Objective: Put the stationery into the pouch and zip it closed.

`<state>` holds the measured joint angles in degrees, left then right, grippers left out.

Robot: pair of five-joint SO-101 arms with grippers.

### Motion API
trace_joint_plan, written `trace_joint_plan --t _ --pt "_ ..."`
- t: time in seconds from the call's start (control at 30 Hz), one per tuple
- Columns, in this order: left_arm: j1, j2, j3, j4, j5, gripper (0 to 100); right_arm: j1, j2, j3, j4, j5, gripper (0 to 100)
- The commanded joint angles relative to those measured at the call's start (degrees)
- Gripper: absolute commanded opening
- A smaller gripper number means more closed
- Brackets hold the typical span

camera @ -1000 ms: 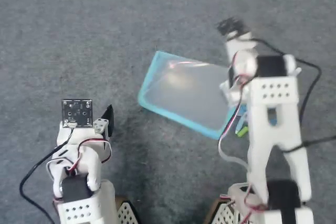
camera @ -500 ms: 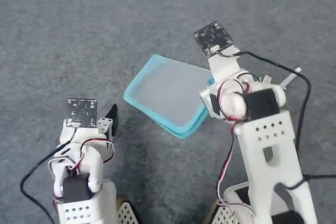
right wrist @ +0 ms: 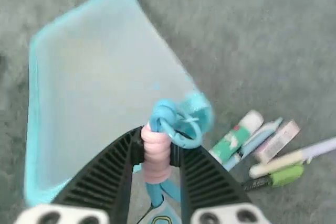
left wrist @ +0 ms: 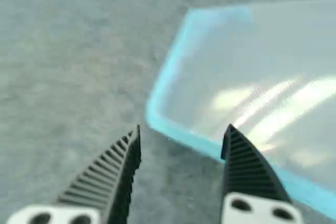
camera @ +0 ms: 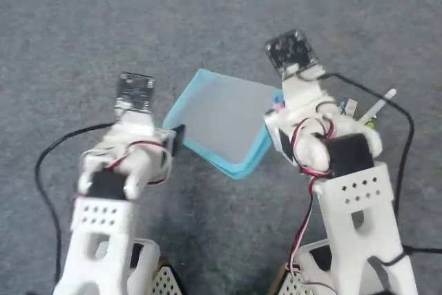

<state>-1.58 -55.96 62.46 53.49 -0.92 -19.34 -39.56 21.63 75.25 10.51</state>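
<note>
Pouch (camera: pixel 221 119) lies between right end effector (right wrist: pixel 157 142), seemingly clenched on its pink charm (right wrist: pixel 156 157), and released left end effector (left wrist: pixel 182 129).

Translucent blue-edged pouch (camera: pixel 219 121) lying askew; stationery (right wrist: pixel 257 139) clustered loose just beside it, outside.

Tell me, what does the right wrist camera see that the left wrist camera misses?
Right wrist view: the right end effector shut on a pink zipper pull, plus loose stationery on the carpet near the pouch. Left wrist view: the left end effector, open, at the pouch's corner. Shared: the blue-edged pouch and the grey carpet.
</note>
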Motion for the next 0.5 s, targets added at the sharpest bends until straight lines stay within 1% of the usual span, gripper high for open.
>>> trace_joint_plan --t 0.0,0.07,0.13,0.2,0.3,0.37,0.47 --pt "6.2 8.1 3.6 -12.6 2.8 24 -1.0 6.4 -19.5 5.4 1.2 0.6" --pt "8.6 10.1 4.5 -14.9 3.0 24 -2.7 11.6 -28.8 9.3 1.7 0.6" --pt "10.2 12.3 4.4 -17.2 5.7 24 -4.8 16.6 -37.9 13.2 1.8 0.6" --pt "10.9 14.5 4.4 -20.6 7.6 24 -8.7 20.5 -46.5 18.0 1.9 0.6" --pt "12.7 18.7 3.0 -23.6 8.1 24 -15.5 23.7 -56.3 26.4 4.0 0.6" --pt "13.9 21.3 1.8 -23.8 8.8 24 -18.9 23.5 -57.1 27.9 4.6 0.6" --pt "13.6 22.9 0.9 -23.8 11.6 24 -21.1 20.1 -52.7 27.6 6.9 0.6"
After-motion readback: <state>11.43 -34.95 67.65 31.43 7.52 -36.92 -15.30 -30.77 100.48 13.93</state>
